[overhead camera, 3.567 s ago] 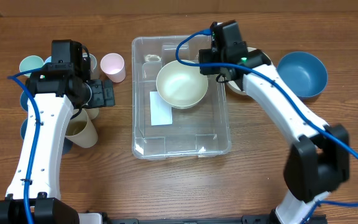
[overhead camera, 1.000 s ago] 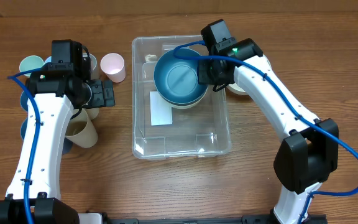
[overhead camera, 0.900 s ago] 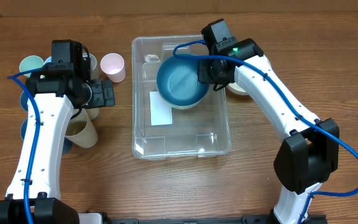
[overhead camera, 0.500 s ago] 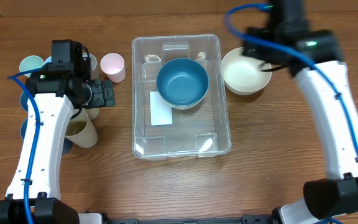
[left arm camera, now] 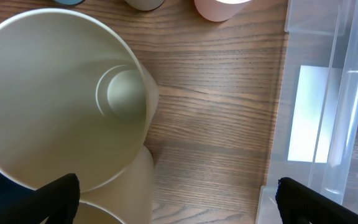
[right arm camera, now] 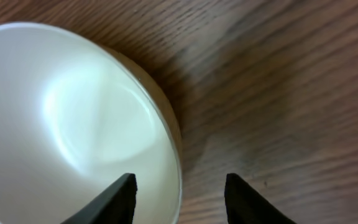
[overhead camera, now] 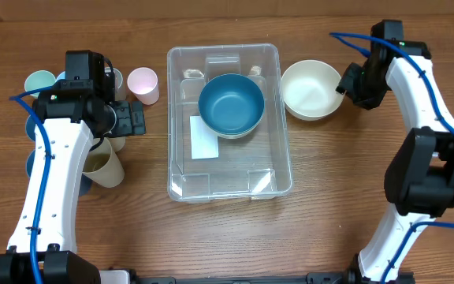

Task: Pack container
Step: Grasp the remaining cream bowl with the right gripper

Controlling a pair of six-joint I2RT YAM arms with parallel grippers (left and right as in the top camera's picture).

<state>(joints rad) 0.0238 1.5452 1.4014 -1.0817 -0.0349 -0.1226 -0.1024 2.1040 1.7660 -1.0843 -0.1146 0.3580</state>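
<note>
Blue bowl [overhead camera: 231, 104] now sits loose inside the container [overhead camera: 227, 170] at table ctr; a sec ago your R gripper [right arm camera: 180, 186] had it clamped. That gripper has swung out to the cream bowl [overhead camera: 310, 89], jaws parted astride its rim, no grip yet. L gripper [overhead camera: 128, 118] hangs wide open over a beige cup [left arm camera: 61, 99]. Likely next in: cream bowl.

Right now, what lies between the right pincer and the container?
Only the cream bowl, standing just outside the container by its right wall, as the overhead view shows. The right pincer hangs open at the bowl's right rim.
</note>
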